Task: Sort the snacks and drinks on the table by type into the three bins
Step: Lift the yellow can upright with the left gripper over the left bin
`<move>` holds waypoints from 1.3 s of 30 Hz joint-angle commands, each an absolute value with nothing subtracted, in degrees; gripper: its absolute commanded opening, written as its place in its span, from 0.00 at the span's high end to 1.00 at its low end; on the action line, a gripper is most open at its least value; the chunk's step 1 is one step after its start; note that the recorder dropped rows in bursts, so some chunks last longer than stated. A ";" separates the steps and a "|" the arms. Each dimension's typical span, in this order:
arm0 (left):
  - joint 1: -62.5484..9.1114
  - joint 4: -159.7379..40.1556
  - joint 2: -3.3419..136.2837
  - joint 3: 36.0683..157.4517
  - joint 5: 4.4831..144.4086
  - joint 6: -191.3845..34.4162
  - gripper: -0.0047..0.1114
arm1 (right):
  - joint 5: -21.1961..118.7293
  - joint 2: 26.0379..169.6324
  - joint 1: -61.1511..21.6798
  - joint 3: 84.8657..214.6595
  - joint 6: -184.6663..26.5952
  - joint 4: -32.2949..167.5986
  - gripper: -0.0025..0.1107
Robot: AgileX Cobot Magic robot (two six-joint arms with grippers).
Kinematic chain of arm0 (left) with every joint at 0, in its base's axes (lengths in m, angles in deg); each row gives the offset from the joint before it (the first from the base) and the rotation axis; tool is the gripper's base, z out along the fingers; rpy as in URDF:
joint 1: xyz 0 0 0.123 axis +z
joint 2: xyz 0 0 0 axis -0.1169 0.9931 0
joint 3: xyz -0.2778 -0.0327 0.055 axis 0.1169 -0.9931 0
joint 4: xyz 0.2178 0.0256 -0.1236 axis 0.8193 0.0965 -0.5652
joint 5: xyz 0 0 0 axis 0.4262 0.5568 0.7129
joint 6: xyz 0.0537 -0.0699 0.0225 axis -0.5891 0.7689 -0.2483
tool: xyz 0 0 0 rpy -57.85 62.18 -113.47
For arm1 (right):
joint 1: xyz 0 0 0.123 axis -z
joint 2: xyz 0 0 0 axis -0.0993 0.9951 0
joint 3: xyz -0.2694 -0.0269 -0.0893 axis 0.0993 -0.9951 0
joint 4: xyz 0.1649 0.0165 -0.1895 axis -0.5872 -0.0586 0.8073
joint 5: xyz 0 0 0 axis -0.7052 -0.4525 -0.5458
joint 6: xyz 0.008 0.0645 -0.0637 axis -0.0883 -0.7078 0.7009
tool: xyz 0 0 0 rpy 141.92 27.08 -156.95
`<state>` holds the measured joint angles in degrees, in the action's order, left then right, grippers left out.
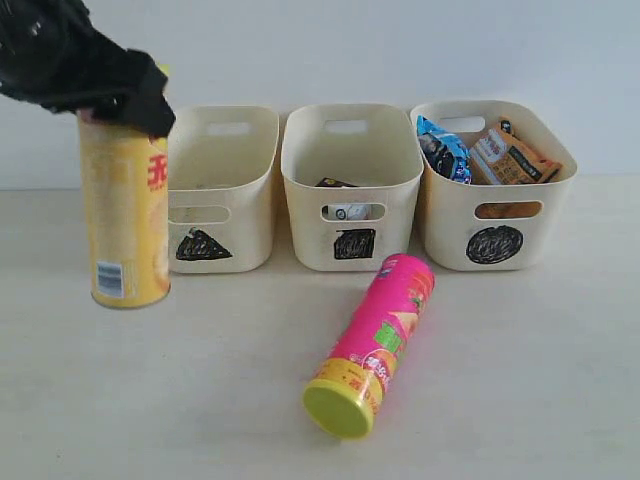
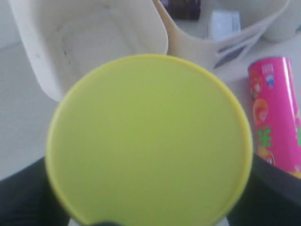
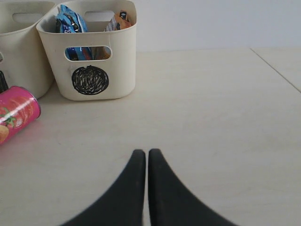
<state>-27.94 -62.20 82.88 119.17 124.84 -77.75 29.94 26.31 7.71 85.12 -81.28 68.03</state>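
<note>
My left gripper (image 1: 120,100) is shut on the top of the upright yellow chip tube (image 1: 125,220), at the left in front of the triangle bin (image 1: 262,150). Its yellow lid (image 2: 148,141) fills the left wrist view, with black fingers (image 2: 23,197) on either side. That bin looks empty. The pink chip tube (image 1: 375,340) lies on its side on the table (image 1: 520,400) before the square bin (image 1: 300,170), which holds a dark carton (image 2: 183,8) and a white carton (image 2: 223,23). The circle bin (image 1: 440,210) holds the blue bag (image 1: 442,148) and orange bag (image 1: 510,155). My right gripper (image 3: 147,153) is shut and holds nothing.
The three bins stand in a row against the white back wall. In the right wrist view, bare table stretches around the right gripper, with a table edge or seam (image 3: 277,70) off to one side of the circle bin (image 3: 123,56).
</note>
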 commanded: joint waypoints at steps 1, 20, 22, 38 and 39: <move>-24.56 -65.57 82.31 126.21 122.62 -81.62 0.92 | 30.31 26.04 7.85 84.87 -81.11 68.14 0.98; -21.15 -69.90 104.33 136.13 99.40 -87.10 0.92 | 30.31 26.04 7.85 84.87 -81.11 68.14 0.98; -21.15 -69.90 106.82 136.17 98.35 -87.10 0.92 | 30.31 26.04 7.85 84.87 -81.11 68.14 0.98; -21.15 -69.90 114.34 137.01 95.90 -86.72 0.53 | 30.31 26.04 7.85 84.87 -81.11 68.14 0.98; -21.15 -69.90 114.34 137.44 95.90 -86.72 0.47 | 30.31 26.04 7.85 84.87 -81.11 68.14 0.98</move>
<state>-21.38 -69.29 114.65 136.17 97.15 -86.71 29.94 26.31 7.71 85.12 -81.28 68.03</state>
